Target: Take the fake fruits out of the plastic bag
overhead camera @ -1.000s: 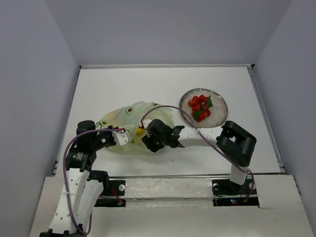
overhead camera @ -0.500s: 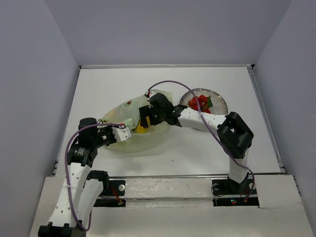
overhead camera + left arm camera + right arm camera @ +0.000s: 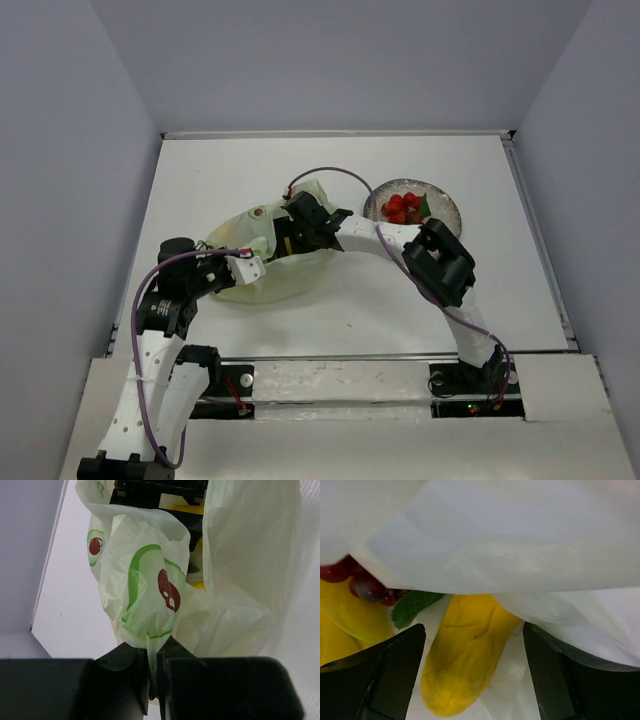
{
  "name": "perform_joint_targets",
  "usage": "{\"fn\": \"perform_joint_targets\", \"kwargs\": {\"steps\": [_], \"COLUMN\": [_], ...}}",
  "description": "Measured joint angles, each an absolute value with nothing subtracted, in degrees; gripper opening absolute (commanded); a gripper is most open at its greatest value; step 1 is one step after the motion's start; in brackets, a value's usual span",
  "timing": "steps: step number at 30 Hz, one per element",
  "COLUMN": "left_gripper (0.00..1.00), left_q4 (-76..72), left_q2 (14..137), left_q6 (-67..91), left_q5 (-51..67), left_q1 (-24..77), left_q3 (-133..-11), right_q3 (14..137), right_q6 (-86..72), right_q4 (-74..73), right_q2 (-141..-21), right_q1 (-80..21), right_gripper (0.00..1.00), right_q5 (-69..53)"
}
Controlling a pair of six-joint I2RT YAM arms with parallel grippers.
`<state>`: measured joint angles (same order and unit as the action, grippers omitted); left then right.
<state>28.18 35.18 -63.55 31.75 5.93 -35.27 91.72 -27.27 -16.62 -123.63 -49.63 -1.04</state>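
White table (image 3: pixel 230 180), grey walls. Bag (image 3: pixel 262 262) lay crumpled left of centre in the top view, printed green and dark red. Left gripper (image 3: pixel 153 677) was clenched on a twisted strip of bag edge at the bottom of its wrist frame. Right gripper (image 3: pixel 472 667) was inside the bag mouth, jaws spread wide, with the banana (image 3: pixel 470 630) lying between them under a fold of film. Grapes (image 3: pixel 362 582) sat upper left of that frame. Berries (image 3: pixel 404 208) rested on the plate (image 3: pixel 449 215), upper right, outside the bag.
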Motion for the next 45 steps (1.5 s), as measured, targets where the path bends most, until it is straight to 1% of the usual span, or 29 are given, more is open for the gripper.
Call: {"fn": "perform_joint_targets", "kwargs": {"steps": [2, 3, 4, 5, 7, 8, 9, 13, 18, 20, 22, 27, 30, 31, 37, 41, 43, 45], "left_gripper": [0.21, 0.21, 0.21, 0.21, 0.21, 0.21, 0.21, 0.21, 0.19, 0.14, 0.1, 0.06, 0.06, 0.06, 0.06, 0.06, 0.06, 0.06], "left_q4": [27.9, 27.7, 27.6, 27.5, 27.3, 27.3, 27.2, 25.9, 20.0, 17.8, 16.1, 14.5, 14.4, 14.4, 14.4, 14.7, 15.1, 15.5], "left_q2": [35.2, 35.4, 35.5, 35.6, 35.9, 35.9, 35.9, 36.0, 39.0, 41.8, 44.4, 48.6, 49.2, 49.3, 48.9, 48.8, 48.6, 48.1], "left_q6": [-63.3, -63.1, -62.9, -62.8, -62.7, -62.7, -62.5, -60.6, -50.7, -45.7, -41.6, -32.6, -30.6, -30.1, -29.5, -29.5, -29.5, -29.5], "left_q5": [31.6, 31.6, 31.5, 31.4, 31.3, 31.2, 31.0, 29.6, 23.3, 20.3, 17.8, 12.8, 12.1, 12.1, 12.8, 12.8, 12.8, 12.8], "left_q1": [5.9, 5.9, 5.9, 5.9, 5.9, 5.9, 5.9, 5.9, 6.0, 6.0, 6.0, 6.0, 6.0, 6.0, 6.0, 6.1, 6.1, 6.1], "left_q3": [-35.3, -35.3, -35.3, -35.3, -35.3, -35.3, -35.3, -35.3, -36.2, -38.2, -40.1, -43.7, -45.0, -45.4, -46.0, -46.0, -46.0, -46.0], "right_q3": [93.5, 94.6, 95.1, 95.8, 96.0, 96.0, 96.0, 96.0, 95.1, 94.4, 93.1, 92.8, 92.8, 92.9, 94.8, 100.6, 104.2, 104.8], "right_q6": [-26.5, -26.3, -26.2, -25.5, -25.3, -25.3, -25.3, -23.3, -19.3, -16.7, -13.3, -8.4, -7.3, -7.6, -11.5, -15.8, -18.0, -20.0], "right_q4": [-17.5, -18.1, -18.4, -18.8, -19.0, -19.2, -19.3, -20.9, -23.6, -24.4, -24.9, -24.8, -24.7, -24.4, -21.3, -17.9, -16.6, -15.6], "right_q2": [-124.4, -125.0, -125.4, -126.2, -126.8, -126.8, -126.8, -126.1, -123.1, -120.3, -115.4, -105.4, -101.4, -100.6, -101.1, -102.1, -101.7, -99.3], "right_q1": [-50.6, -51.1, -51.3, -51.6, -52.0, -52.2, -52.2, -52.2, -52.1, -52.1, -52.1, -52.1, -52.1, -52.1, -51.4, -46.5, -42.4, -36.3], "right_gripper": [0.82, 0.78, 0.62, 0.53, 0.38, 0.28, 0.21, 0.12, 0.1, 0.1, 0.1, 0.1, 0.1, 0.08, 0.08, 0.05, 0.05, 0.03], "right_q5": [0.3, 1.0, 1.4, 2.6, 3.8, 4.7, 5.1, 5.8, 4.1, 2.0, -2.1, -9.5, -13.0, -13.4, -10.3, -9.5, -8.8, -6.1]}}
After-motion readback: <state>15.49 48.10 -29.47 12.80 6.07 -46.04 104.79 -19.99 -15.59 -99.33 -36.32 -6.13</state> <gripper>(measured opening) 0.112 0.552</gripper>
